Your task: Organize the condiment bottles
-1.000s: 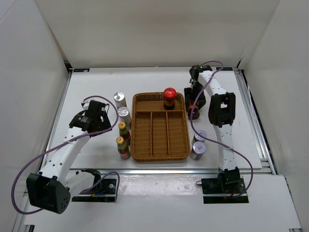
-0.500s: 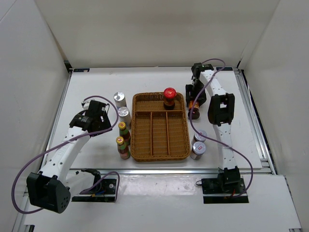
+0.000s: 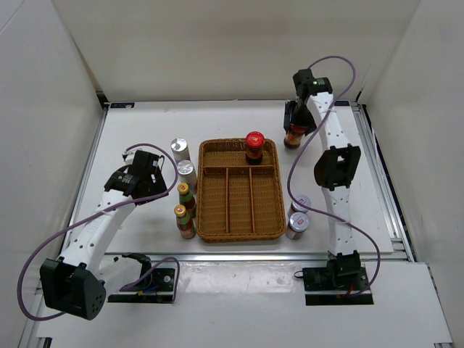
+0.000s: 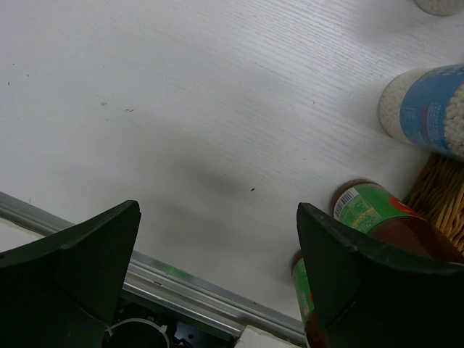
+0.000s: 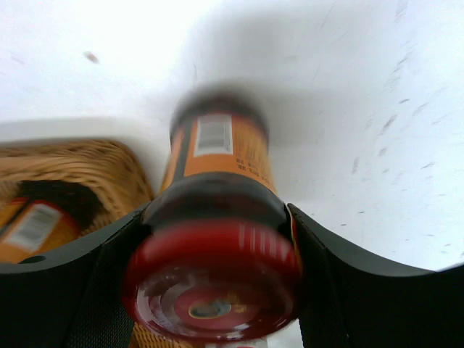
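Gripping the red-capped bottle [image 5: 217, 217], right pincer [image 5: 215, 279] views its barcode [image 5: 214, 135].

One bottle [image 3: 254, 147] stands inside the tray [image 3: 239, 235], rearmost compartment.

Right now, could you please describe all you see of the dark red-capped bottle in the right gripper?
The dark bottle has a glossy red cap, orange label and barcode. Upright, it is clamped at the neck by the right gripper, beyond the brown wicker tray's far right corner; table contact unclear.
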Available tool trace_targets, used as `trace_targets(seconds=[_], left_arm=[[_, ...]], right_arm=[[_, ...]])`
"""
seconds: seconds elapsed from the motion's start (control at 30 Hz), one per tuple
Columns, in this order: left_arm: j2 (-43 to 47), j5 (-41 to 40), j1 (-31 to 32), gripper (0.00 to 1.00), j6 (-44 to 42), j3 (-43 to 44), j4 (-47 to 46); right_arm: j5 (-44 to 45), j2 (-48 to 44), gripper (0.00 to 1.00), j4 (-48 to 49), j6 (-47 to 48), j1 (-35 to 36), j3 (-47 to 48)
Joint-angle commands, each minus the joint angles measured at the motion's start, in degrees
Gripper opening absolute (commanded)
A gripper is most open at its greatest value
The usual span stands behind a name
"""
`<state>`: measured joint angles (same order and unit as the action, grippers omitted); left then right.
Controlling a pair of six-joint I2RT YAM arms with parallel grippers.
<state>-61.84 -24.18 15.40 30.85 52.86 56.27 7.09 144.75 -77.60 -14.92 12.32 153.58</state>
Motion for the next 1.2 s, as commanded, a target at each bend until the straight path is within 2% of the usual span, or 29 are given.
trace_targets(seconds=[0.0, 0.43, 0.67, 0.97, 1.17], left_arm=[[0.2, -0.2, 0.2, 1.0, -0.2, -0.3, -0.9], [0.2, -0.2, 0.2, 1.0, 0.4, -0.3, -0.9], [0.8, -0.2, 0.2, 1.0, 0.4, -0.3, -0.9], [0.8, -0.2, 0.2, 1.0, 0.4, -0.3, -0.9], [0.8, 0.4, 1.3, 1.0, 0.4, -0.8, -1.4]], right_arm=[[3.2, -7.4, 0.0, -3.2, -1.3, 0.6, 7.3], [3.2, -7.9, 0.0, -3.2, -1.3, 1.7, 9.2], [3.2, -12.9, 0.0, -3.2, -1.3, 2.2, 10.3], [-6.4, -17.6, 0.0, 1.6, 0.9, 8.2, 12.4], [-19.1, -16.4, 0.0, 4.4, 3.4, 13.5, 12.4]])
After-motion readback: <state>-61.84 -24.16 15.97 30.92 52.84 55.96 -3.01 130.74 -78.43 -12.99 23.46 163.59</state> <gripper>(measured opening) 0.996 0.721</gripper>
